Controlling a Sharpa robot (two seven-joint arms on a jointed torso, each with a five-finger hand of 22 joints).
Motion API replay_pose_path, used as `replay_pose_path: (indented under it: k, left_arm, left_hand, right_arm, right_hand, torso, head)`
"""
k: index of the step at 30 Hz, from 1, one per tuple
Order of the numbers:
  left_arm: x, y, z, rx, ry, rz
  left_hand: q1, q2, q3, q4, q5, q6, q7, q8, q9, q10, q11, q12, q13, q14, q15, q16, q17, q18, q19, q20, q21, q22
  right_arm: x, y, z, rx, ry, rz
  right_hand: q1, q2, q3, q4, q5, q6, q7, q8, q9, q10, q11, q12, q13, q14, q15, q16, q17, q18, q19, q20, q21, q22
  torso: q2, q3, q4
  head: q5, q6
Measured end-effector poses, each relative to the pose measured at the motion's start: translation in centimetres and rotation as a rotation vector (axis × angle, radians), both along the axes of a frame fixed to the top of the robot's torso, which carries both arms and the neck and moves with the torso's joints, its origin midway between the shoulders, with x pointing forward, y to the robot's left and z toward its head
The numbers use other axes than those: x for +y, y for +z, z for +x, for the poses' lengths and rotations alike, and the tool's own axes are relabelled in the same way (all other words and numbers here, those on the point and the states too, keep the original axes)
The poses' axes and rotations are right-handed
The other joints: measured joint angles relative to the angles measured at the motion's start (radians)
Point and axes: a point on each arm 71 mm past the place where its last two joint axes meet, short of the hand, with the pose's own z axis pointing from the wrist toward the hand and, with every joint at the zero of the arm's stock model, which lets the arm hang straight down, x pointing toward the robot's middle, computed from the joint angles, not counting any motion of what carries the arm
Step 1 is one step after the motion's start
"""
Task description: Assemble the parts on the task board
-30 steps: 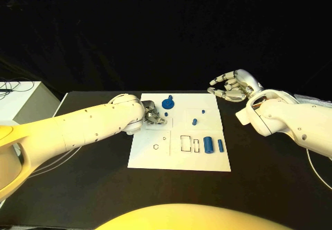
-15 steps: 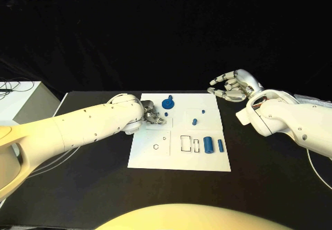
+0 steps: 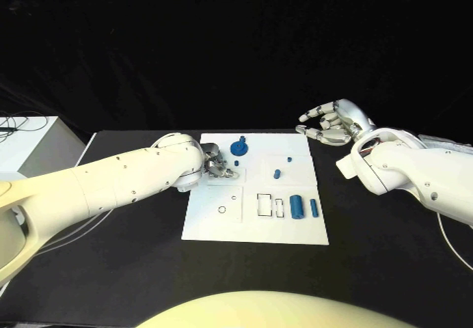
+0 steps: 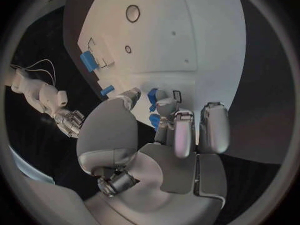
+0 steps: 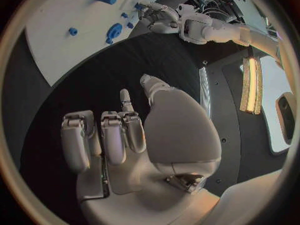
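My left hand [image 3: 219, 167] rests over the task board's [image 3: 258, 219] left side, fingertips pinching a small blue part [image 4: 153, 120] just above the plate. My right hand [image 3: 333, 123] hovers off the board's far right corner, over the black bench [image 3: 118, 273], fingers loosely curled and apart, holding nothing. Two blue cylinders [image 3: 303, 206] lie near the board's right edge.

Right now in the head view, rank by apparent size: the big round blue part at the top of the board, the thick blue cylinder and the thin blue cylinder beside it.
1. Thick blue cylinder, largest.
2. Round blue part.
3. Thin blue cylinder, about as long as the thick one but clearly narrower.
All lie on the task board, at similar camera distance.
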Motion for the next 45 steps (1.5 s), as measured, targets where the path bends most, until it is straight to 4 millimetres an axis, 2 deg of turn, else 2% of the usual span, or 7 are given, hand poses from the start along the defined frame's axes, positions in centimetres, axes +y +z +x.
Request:
replay_pose_path:
  k: [4, 7, 17, 29, 35, 38, 45]
  left_arm:
    - [-0.2, 0.1, -0.1, 0.006, -0.001, -0.015]
    - [-0.3, 0.2, -0.2, 0.010, 0.000, -0.026]
    - [0.1, 1.7, 0.3, -0.011, 0.028, -0.078]
    - [2.0, 4.6, 1.2, -0.059, 0.053, -0.097]
    - [2.0, 5.3, 1.6, -0.071, 0.060, -0.113]
    - [2.1, 5.6, 1.9, -0.075, 0.075, -0.131]
    - [3.6, 6.2, 3.4, -0.078, 0.155, -0.188]
  left_hand:
    - [0.017, 0.036, -0.081, 0.000, -0.071, 0.000, 0.000, 0.000, 0.002, -0.004, -0.004, 0.000, -0.006, 0.000, 0.000, 0.000, 0.000, 0.000, 0.000, 0.000, 0.000, 0.000]
    - [0.026, 0.045, -0.116, 0.001, -0.092, 0.000, 0.000, 0.000, 0.002, -0.004, -0.004, 0.004, -0.008, 0.000, 0.000, 0.000, 0.000, 0.000, 0.004, 0.004, 0.000, 0.000]
    - [0.053, 0.080, -0.141, -0.003, -0.095, 0.000, 0.000, 0.000, 0.003, -0.006, -0.001, 0.004, -0.013, 0.000, 0.000, 0.000, 0.000, 0.000, 0.004, 0.004, -0.004, -0.003]
    - [0.050, 0.084, -0.147, 0.004, -0.095, 0.000, 0.000, 0.000, 0.003, -0.011, -0.004, 0.004, -0.021, 0.000, 0.000, 0.000, 0.000, 0.000, 0.000, 0.000, -0.009, -0.018]
    - [0.068, 0.116, -0.150, 0.002, -0.095, -0.006, 0.006, -0.008, 0.001, -0.026, 0.001, -0.004, -0.042, 0.000, 0.000, -0.007, 0.000, 0.000, -0.010, 0.003, -0.017, -0.029]
    - [0.105, 0.144, -0.150, 0.002, -0.095, -0.033, 0.018, -0.039, -0.014, -0.062, 0.012, -0.030, -0.082, -0.001, 0.001, -0.028, 0.000, 0.000, -0.042, 0.009, -0.040, -0.066]
    - [0.203, 0.171, -0.093, 0.000, -0.095, -0.079, 0.053, -0.128, -0.082, -0.107, 0.039, -0.051, -0.124, 0.000, 0.026, -0.053, 0.000, 0.000, -0.077, 0.023, -0.067, -0.112]
  right_arm:
    - [0.0, 0.0, 0.0, 0.001, 0.000, 0.000]
    - [0.0, -0.1, 0.0, 0.001, 0.000, 0.000]
    - [0.0, -0.2, 0.0, 0.003, -0.001, 0.000]
    - [-0.2, -0.2, 0.0, 0.004, -0.005, 0.000]
    - [-0.3, -0.2, 0.0, 0.005, -0.006, 0.000]
    - [-0.3, -0.2, 0.0, 0.005, -0.006, 0.001]
    - [-0.2, -0.2, 0.0, 0.006, -0.006, 0.001]
  right_hand:
    - [0.000, 0.000, -0.005, -0.001, 0.000, 0.000, 0.000, 0.000, 0.001, 0.000, 0.000, 0.000, 0.000, 0.000, 0.000, 0.000, 0.000, 0.000, 0.000, 0.000, 0.000, 0.000]
    - [0.000, 0.000, -0.006, 0.000, 0.000, 0.000, 0.000, 0.000, 0.001, 0.000, 0.000, 0.000, 0.000, 0.000, 0.000, 0.000, 0.000, 0.000, 0.000, 0.000, 0.000, 0.000]
    - [0.000, 0.000, -0.006, 0.000, 0.000, 0.000, 0.000, 0.000, 0.001, 0.000, 0.000, 0.000, 0.000, 0.000, 0.000, 0.000, 0.000, 0.000, 0.000, 0.000, 0.000, 0.001]
    - [-0.028, 0.004, -0.021, 0.001, 0.006, -0.003, 0.003, 0.004, 0.004, 0.000, 0.000, 0.000, 0.000, 0.000, 0.000, 0.000, 0.000, 0.000, 0.000, 0.000, -0.004, 0.001]
    - [-0.028, 0.004, -0.024, -0.001, 0.010, -0.003, 0.003, 0.004, 0.004, 0.000, 0.000, 0.000, 0.000, 0.000, 0.000, 0.000, 0.000, 0.000, 0.000, 0.000, -0.004, 0.001]
    - [-0.028, 0.004, -0.024, -0.001, 0.012, -0.003, 0.003, 0.008, 0.005, 0.000, 0.000, 0.000, 0.000, 0.000, 0.000, 0.000, 0.000, 0.000, 0.000, 0.000, -0.004, 0.001]
    - [-0.028, 0.004, -0.024, -0.001, 0.014, -0.003, 0.003, 0.008, 0.005, 0.000, 0.000, 0.000, 0.000, 0.000, 0.000, 0.000, 0.000, 0.000, 0.000, 0.000, -0.004, 0.000]
  torso:
    - [0.000, -0.0001, 0.0003]
    - [-0.001, -0.0002, 0.0003]
    - [-0.001, -0.0004, 0.0003]
    - [-0.001, 0.0011, 0.0003]
    - [0.001, 0.0002, -0.0018]
    - [0.002, 0.0000, -0.0022]
    - [0.003, 0.0004, -0.0020]
  head:
    - [0.000, 0.002]
    - [0.001, 0.003]
    - [0.002, 0.011]
    - [0.003, 0.018]
    - [0.006, 0.024]
    - [0.007, 0.028]
    - [0.008, 0.035]
